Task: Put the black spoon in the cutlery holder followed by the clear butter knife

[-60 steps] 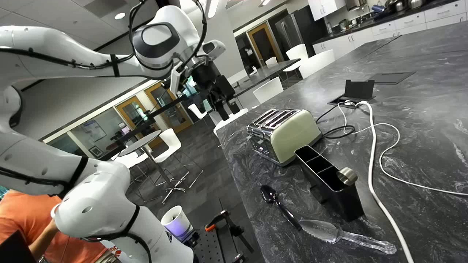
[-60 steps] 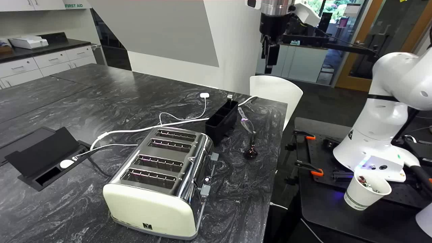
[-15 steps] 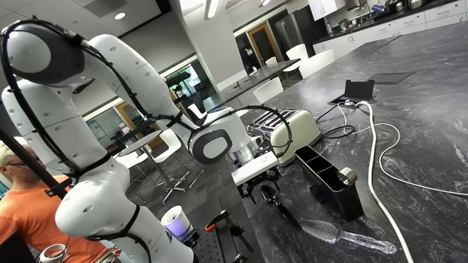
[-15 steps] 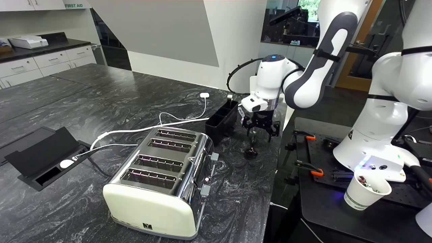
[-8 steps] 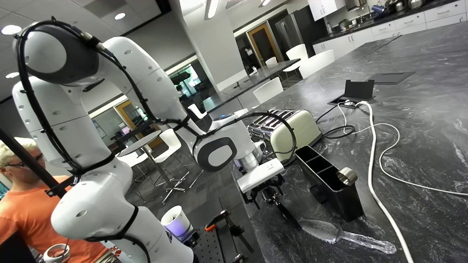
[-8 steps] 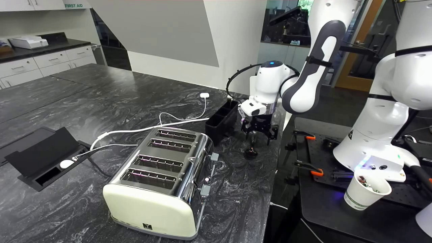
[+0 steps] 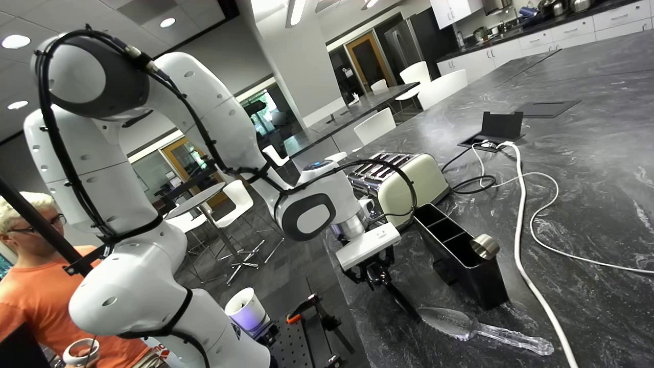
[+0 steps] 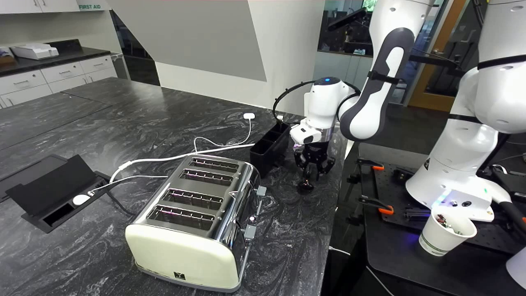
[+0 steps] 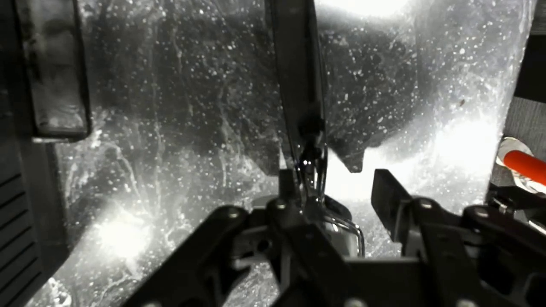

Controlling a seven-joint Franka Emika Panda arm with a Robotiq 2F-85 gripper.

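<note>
The black spoon (image 7: 402,300) lies on the dark counter, its bowl (image 8: 305,187) pointing toward the toaster. My gripper (image 9: 336,185) is down around the spoon's neck, jaws partly closed but still open. In the wrist view the spoon's neck (image 9: 312,170) is beside the left finger (image 9: 287,183); a gap separates it from the right finger (image 9: 386,204). Whether the left finger touches it, I cannot tell. The clear butter knife (image 7: 449,323) lies flat beyond the spoon's handle end. Beside them stands the black cutlery holder (image 7: 483,286), upright, a silver piece (image 7: 485,246) poking from its end compartment.
A cream-and-chrome toaster (image 7: 414,191) stands close to the holder. White cables (image 8: 176,158) run along the holder's far side. The counter edge is near the gripper. A side table with clamps (image 8: 376,205) and a paper cup (image 8: 446,232) stands by the arm's base.
Over four seconds the arm has come down from high above the floor to the spoon. In the last second the gripper sank further and its jaws narrowed. The spoon, knife and holder look unmoved.
</note>
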